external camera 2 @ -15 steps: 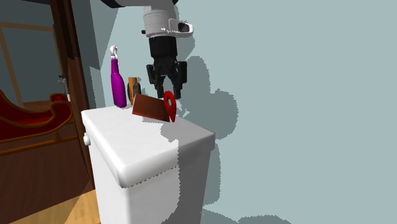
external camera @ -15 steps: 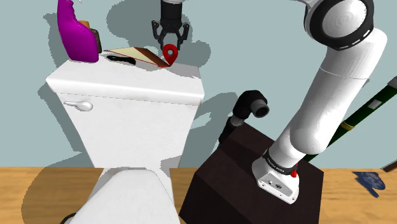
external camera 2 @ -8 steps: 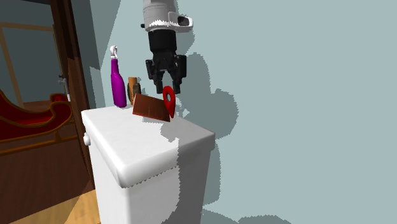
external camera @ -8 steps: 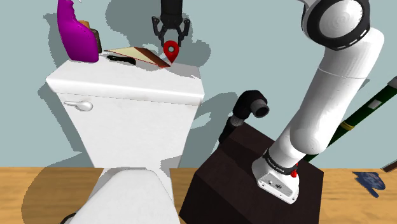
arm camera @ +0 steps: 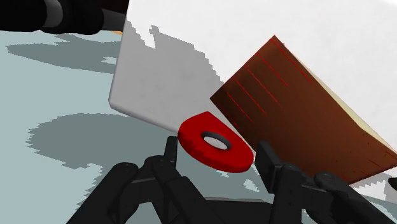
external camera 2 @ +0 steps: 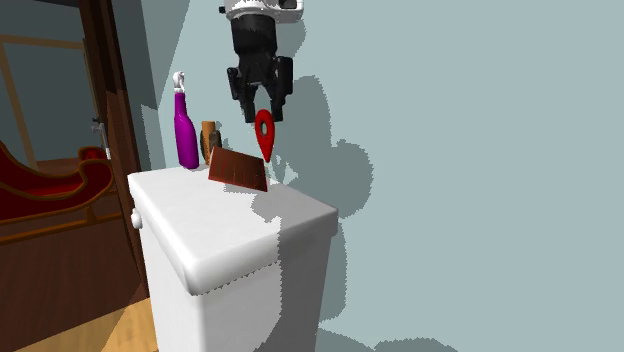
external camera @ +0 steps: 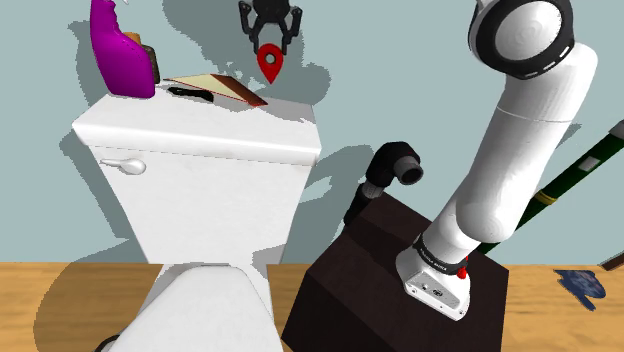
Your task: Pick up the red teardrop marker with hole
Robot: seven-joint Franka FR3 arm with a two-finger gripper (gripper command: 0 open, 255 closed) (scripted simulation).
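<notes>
The red teardrop marker [external camera: 270, 64] with a round hole hangs point down in the air above the white toilet tank lid [external camera: 200, 135], clear of it. My black gripper [external camera: 270, 38] is shut on its rounded top. In the second exterior view the marker [external camera 2: 264, 135] dangles below the gripper [external camera 2: 261, 103], above the brown book. In the wrist view the marker [arm camera: 215, 142] sits clasped between the two fingers [arm camera: 170, 153], its hole showing.
On the tank lid lie a reddish-brown book [external camera: 215, 88], a magenta spray bottle [external camera: 120, 50] and a small brown jar [external camera 2: 209, 138]. The pale wall stands close behind. A dark wooden door frame [external camera 2: 110, 130] is at the second exterior view's left.
The gripper has risen with the marker held in it, lifting it from just above the book's edge to well clear of the tank lid.
</notes>
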